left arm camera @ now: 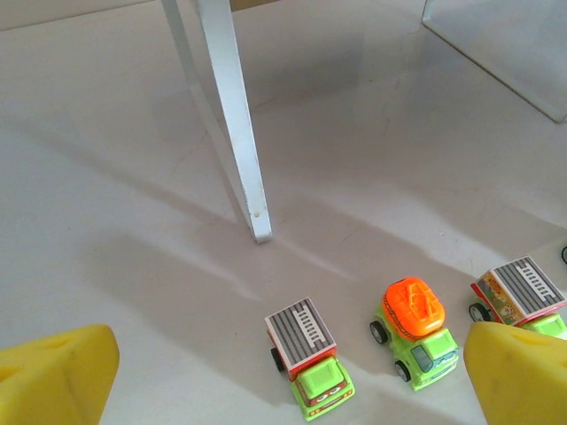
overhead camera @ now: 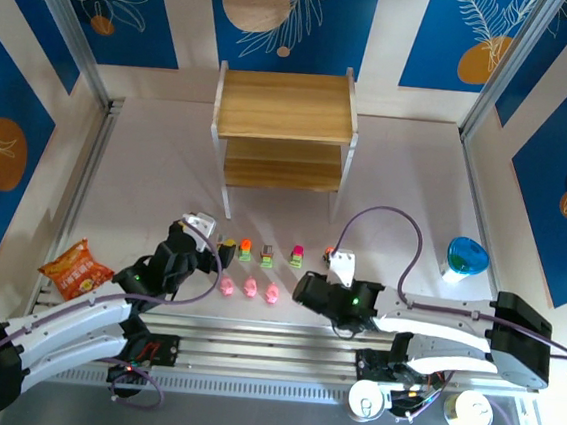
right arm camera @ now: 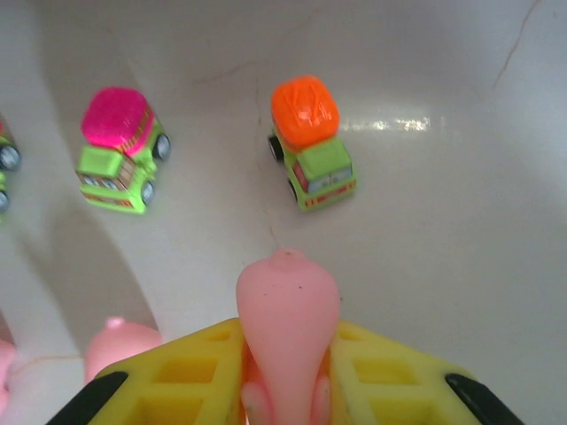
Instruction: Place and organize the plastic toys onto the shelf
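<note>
Pink and pinched between the yellow fingers (right arm camera: 177, 381), one pig (right arm camera: 288, 319) is sitting in the right hand (overhead camera: 303, 289), which is gripping it firmly low over the bench (overhead camera: 415, 205). Whether the pig is resting on the bench or hanging just off it, I cannot tell.

Three more pigs (overhead camera: 251, 289) are lying in a row just left of that hand. A fifth pig is not making itself plain in the top view. Just beyond the pigs, the trucks (overhead camera: 268, 257) are standing in a line from left to right. The right wrist view is showing a pink-topped truck (right arm camera: 120, 159) and an orange-topped truck (right arm camera: 310, 142) on the far side of the held pig.

At the far middle of the bench, the shelf (overhead camera: 284, 120) is standing with its near left leg close to the trucks, and both of its tiers are showing bare wood.

At the left end of the truck line, the left hand (overhead camera: 217, 252) is hovering with its jaws wide and holding nothing. In its own view a grey-topped truck (left arm camera: 306, 354) is sitting between the fingertips (left arm camera: 58, 376), with a shelf leg (left arm camera: 235, 133) beyond.

By my reading, the task is barely starting. One toy is being picked, none is sitting on the shelf, and all the carrying and ordering is waiting to be done.
</note>
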Available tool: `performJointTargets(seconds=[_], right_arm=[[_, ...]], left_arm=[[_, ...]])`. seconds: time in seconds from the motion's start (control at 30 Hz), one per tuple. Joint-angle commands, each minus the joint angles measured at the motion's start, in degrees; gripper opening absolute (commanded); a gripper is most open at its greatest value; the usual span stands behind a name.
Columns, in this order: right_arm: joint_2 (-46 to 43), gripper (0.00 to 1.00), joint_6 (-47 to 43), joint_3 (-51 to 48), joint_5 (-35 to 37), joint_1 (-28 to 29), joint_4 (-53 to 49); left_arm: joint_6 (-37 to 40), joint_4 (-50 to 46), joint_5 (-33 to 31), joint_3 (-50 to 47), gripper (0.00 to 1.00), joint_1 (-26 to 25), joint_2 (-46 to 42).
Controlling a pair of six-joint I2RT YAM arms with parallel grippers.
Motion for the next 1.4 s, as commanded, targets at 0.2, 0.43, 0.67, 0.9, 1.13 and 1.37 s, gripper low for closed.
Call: performJointTargets(seconds=[0.2,0.43,0.67,0.9,1.13,1.37], right_arm=[[0.1,0.23,-16.5,8.5,-2.4,-7.8,3.7],[5.3,0.23,-25.5,18.1,-5.2,-13.9,4.5],[10.2,0.23,-30.7,26.1,-8.3,-19.2,5.0],[15.0,0.23,-34.4,32.9,-9.8,-22.9,5.8],[19.9,0.23,-36.6,37.5,-10.2,-25.7,7.1],[22.7,0.21,-36.1,38.9,-9.7,-27.8,9.0]], left_arm=[[1.4,1.4,2.3,2.5,1.00,-0.5,2.6],[2.7,2.9,7.6,3.6,1.00,-0.6,6.8],[4.2,3.4,10.3,4.6,1.00,-1.8,9.0],[5.3,3.9,9.1,5.0,1.00,-3.5,9.6],[5.4,4.1,8.7,5.1,1.00,-3.5,10.2],[5.5,4.4,8.8,5.4,1.00,-3.6,10.9]])
